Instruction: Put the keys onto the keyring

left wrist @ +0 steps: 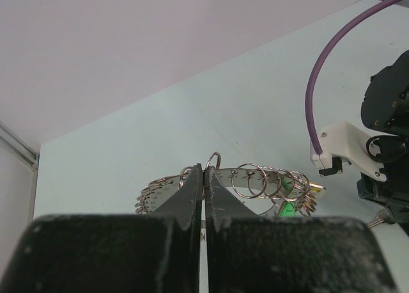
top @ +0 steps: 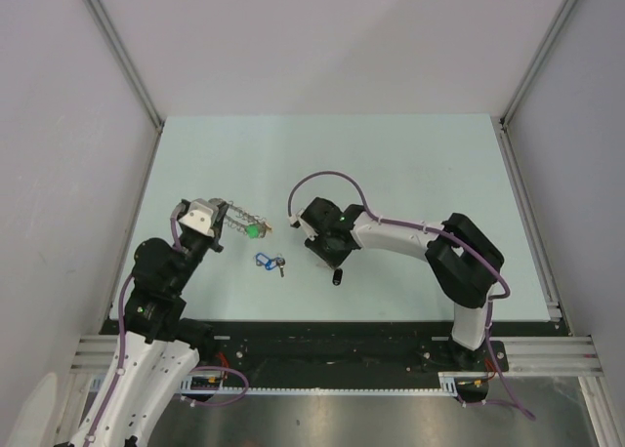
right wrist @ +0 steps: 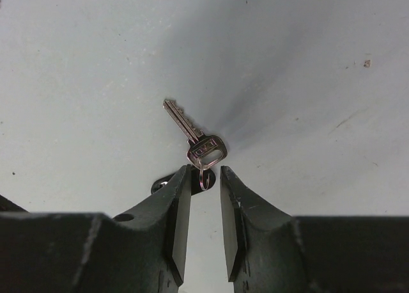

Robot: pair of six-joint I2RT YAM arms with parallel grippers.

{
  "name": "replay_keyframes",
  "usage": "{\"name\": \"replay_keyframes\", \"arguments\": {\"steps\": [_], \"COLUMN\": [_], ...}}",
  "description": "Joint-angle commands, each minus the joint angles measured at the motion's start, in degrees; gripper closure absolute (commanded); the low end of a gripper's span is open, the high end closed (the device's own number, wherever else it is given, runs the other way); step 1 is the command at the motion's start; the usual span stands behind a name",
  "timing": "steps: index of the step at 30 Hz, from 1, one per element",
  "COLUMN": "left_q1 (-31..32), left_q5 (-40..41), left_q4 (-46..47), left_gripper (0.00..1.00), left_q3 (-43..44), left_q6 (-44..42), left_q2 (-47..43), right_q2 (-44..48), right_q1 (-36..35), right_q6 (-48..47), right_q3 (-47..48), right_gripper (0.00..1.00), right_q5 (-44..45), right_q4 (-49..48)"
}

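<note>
Left gripper (left wrist: 204,181): jaws pressed fully together, pinching the grey band of the keyring (left wrist: 252,178). The ring is carried well above the table (top: 391,164), left of centre. From above, its long axis runs out from the fingertips to the right and slightly toward the arm bases, with the green tag (top: 253,230) at the far end, pointing at the other arm. In the left wrist view the band lies crosswise behind the fingers, small split rings standing along it.

Right gripper (right wrist: 206,178): jaws partly apart with a clear gap, low over the table right of centre. The black-tagged key (right wrist: 195,136) lies flat just ahead of the tips. Its blade points away from the gripper, up and to the left in the wrist view, with the bow toward the fingers. Its small split ring (right wrist: 205,176) sits in the gap beside the left finger (contact cannot be made out), and nothing is clamped. The black tag (right wrist: 167,182) shows partly behind that finger.

Blue-tagged key (top: 262,262): loose on the table between the two grippers, nearer the left one and below the keyring's free end. Its long axis runs roughly left to right, tag on the left, metal end on the right.
</note>
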State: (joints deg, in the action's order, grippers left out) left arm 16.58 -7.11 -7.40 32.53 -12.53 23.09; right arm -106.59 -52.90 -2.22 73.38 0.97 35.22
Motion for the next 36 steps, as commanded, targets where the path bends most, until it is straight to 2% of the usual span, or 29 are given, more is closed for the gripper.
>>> {"name": "replay_keyframes", "arguments": {"steps": [1, 11, 15, 18, 26, 32, 35, 36], "left_q1": [-0.32, -0.32, -0.32, -0.32, -0.32, -0.32, -0.32, -0.32], "left_q5": [0.7, 0.61, 0.61, 0.52, -0.35, -3.69, -5.27, -6.24], "left_q4": [4.06, 4.06, 4.06, 4.06, 4.06, 4.32, 4.76, 4.85], "left_gripper": [1.0, 1.0, 1.0, 1.0, 1.0, 1.0, 1.0, 1.0], "left_q3": [-0.1, -0.1, -0.1, -0.1, -0.02, 0.25, 0.69, 1.12], "left_q6": [-0.12, -0.12, -0.12, -0.12, -0.3, -0.12, 0.32, 0.75], "left_q2": [-0.68, -0.68, -0.68, -0.68, -0.77, 0.2, 1.08, 1.43], "right_q2": [-1.87, -3.89, -3.28, -1.79, 6.2, 13.67, 19.12, 21.14], "right_q1": [-0.88, -1.67, -1.76, -1.76, -1.76, -1.67, -1.24, -1.06], "right_q6": [-1.12, -1.3, -1.3, -1.39, -2.0, -3.93, -6.39, -7.09], "right_q3": [3.43, 4.49, 4.66, 4.66, 4.4, 2.82, -1.11, -2.79], "right_gripper": [0.71, 0.82, 0.94, 0.99, 1.0, 1.0, 1.0, 1.0], "right_q5": [2.98, 4.12, 5.18, 5.27, 4.13, 5.27, 4.39, 3.08], "right_q4": [3.09, 4.24, 4.77, 4.77, 3.28, -1.29, -7.08, -12.84]}}
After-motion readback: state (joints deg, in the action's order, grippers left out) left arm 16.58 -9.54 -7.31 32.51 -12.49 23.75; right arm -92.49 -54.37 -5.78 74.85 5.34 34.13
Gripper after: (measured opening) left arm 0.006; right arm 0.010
